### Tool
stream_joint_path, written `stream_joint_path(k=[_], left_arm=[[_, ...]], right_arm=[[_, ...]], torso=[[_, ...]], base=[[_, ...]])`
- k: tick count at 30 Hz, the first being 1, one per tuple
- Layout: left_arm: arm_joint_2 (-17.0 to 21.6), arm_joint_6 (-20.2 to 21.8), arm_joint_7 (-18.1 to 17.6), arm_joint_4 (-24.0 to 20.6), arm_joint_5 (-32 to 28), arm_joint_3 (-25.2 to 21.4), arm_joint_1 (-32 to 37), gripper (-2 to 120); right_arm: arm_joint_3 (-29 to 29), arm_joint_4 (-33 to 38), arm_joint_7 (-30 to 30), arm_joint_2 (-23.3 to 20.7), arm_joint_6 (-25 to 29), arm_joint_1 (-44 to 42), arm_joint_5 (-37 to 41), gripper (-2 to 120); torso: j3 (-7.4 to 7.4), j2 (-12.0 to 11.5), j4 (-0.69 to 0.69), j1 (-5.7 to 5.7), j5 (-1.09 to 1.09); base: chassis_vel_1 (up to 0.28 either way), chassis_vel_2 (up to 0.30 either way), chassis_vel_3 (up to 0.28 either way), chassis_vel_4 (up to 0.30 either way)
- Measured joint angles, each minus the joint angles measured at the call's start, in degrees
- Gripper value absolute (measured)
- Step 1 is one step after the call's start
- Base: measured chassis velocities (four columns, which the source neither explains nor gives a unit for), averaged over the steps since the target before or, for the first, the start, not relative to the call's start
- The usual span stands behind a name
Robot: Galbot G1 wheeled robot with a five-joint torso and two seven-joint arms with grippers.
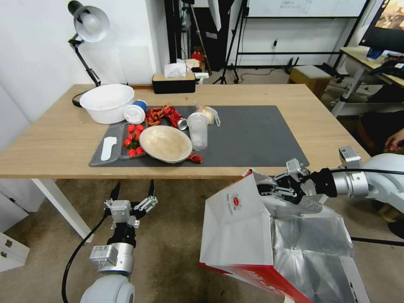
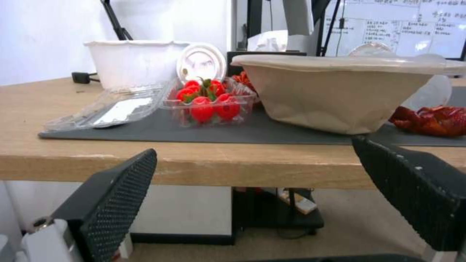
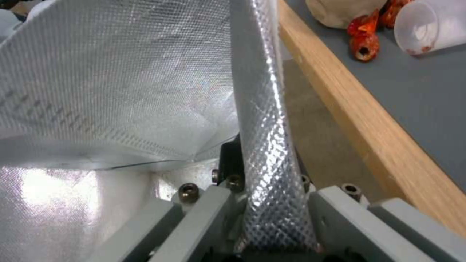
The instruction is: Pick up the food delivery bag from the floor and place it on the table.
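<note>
The food delivery bag (image 1: 235, 227) is white with a red band along its base, a round red logo and silver foil lining. It hangs tilted in front of the table's (image 1: 50, 143) front edge, over the floor (image 1: 176, 252), mouth open. My right gripper (image 1: 269, 189) is shut on the bag's upper rim. In the right wrist view the foil-lined wall (image 3: 264, 145) is pinched in the right gripper (image 3: 272, 225), beside the table edge (image 3: 349, 120). My left gripper (image 1: 134, 191) stands open and holds nothing, below the front edge; the left wrist view shows that left gripper (image 2: 255, 147) facing the table (image 2: 97, 163).
The dark grey mat (image 1: 261, 139) carries a paper bowl (image 1: 165, 143), a cherry tomato box (image 1: 134, 139), a clear cup (image 1: 198, 130) and a crushed red can (image 1: 174, 117). A white bowl (image 1: 107, 102), tissue box (image 1: 174, 83) and lamp (image 1: 88, 25) stand behind. The mat's right half is bare.
</note>
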Motion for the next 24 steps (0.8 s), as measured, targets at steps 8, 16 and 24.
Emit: stream_joint_path(k=[8, 16, 24], left_arm=[[0.0, -0.1, 0.05, -0.23, 0.09, 0.1, 0.09, 100], [0.15, -0.16, 0.09, -0.48, 0.15, 0.11, 0.28, 100], [-0.24, -0.4, 0.17, -0.86, 0.45, 0.17, 0.66, 100]], right_arm=[[2.96, 0.59, 0.27, -0.78, 0.05, -2.9, 0.77, 0], [10.16, 1.39, 0.52, -3.06, 0.73, -9.03, 2.37, 0], [11.81, 2.63, 1.24, -3.94, 0.53, -7.91, 8.0, 0]], torso=[[-0.05, -0.08, 0.01, -0.03, 0.0], [-0.09, -0.14, 0.0, -0.06, 0.0], [-0.12, -0.2, 0.0, -0.08, 0.0]], base=[[0.0, 0.0, 0.0, 0.0], [0.0, 0.0, 0.0, 0.0], [0.0, 0.0, 0.0, 0.0]])
